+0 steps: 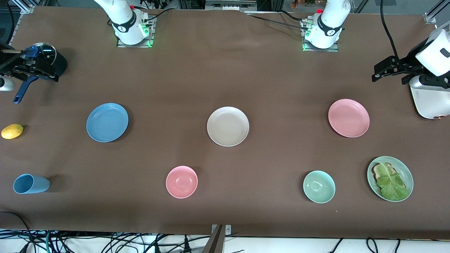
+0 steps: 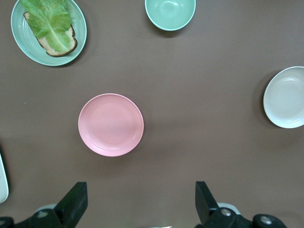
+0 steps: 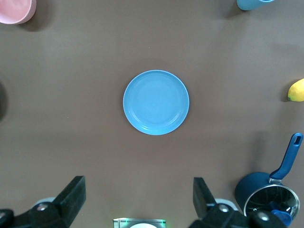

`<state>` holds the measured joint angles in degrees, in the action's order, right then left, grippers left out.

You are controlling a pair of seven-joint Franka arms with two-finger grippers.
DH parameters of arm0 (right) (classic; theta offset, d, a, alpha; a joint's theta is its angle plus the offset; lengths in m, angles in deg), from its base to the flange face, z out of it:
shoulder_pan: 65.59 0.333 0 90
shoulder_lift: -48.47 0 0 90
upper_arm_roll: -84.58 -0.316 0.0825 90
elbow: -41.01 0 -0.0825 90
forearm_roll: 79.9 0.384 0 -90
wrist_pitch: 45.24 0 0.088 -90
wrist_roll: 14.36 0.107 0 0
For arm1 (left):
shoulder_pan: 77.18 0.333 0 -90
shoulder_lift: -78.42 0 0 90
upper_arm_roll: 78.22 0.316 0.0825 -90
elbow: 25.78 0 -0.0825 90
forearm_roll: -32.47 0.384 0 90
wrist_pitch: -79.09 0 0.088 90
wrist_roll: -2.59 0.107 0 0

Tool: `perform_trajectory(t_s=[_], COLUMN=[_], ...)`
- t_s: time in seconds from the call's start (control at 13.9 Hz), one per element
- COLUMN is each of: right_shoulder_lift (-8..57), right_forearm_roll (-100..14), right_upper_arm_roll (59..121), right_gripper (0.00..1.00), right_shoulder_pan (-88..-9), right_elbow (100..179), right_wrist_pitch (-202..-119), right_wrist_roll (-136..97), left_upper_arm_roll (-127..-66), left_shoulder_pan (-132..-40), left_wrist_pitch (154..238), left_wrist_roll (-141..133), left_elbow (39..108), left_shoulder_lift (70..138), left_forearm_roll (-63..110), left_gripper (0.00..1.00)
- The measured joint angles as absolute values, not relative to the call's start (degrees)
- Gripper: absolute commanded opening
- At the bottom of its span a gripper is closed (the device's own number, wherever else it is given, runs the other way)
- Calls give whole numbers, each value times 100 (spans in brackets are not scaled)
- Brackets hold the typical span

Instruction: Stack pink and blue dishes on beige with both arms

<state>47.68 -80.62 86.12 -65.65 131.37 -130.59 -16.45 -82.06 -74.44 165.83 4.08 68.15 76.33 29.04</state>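
Note:
The beige plate (image 1: 227, 126) (image 2: 286, 97) lies in the middle of the table. Toward the left arm's end lies the pink plate (image 1: 348, 117) (image 2: 110, 124), and toward the right arm's end the blue plate (image 1: 107, 122) (image 3: 156, 102). All three are bare and lie apart. My left gripper (image 1: 381, 70) (image 2: 141, 199) hangs open and empty high over the bare table, between the pink plate and its arm's base. My right gripper (image 1: 49, 70) (image 3: 141, 197) hangs the same way, open and empty, high up between the blue plate and its own base.
Nearer the camera sit a pink bowl (image 1: 181, 181), a green bowl (image 1: 319, 186), a green plate (image 1: 407, 175) with toast and lettuce, and a blue cup (image 1: 31, 183). A lemon (image 1: 12, 131) and a blue pot (image 3: 266, 192) are at the right arm's end, a white appliance (image 1: 429, 102) at the left arm's.

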Motion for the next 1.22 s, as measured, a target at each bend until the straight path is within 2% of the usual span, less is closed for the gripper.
perform_trajectory(t_s=[1.22], right_shoulder_lift=[4765], right_forearm_roll=[-8062], right_upper_arm_roll=[8611], right_gripper=[100], right_shoulder_pan=[-6577], right_elbow=[13137], right_wrist_pitch=[-13178], right_wrist_roll=[-1643], left_upper_arm_roll=[-8168], left_shoulder_pan=[-7422], left_wrist_pitch=[16586], left_wrist_roll=[402], left_elbow=[6815], left_shoulder_lift=[7616], left_forearm_roll=[2904], left_gripper=[100])
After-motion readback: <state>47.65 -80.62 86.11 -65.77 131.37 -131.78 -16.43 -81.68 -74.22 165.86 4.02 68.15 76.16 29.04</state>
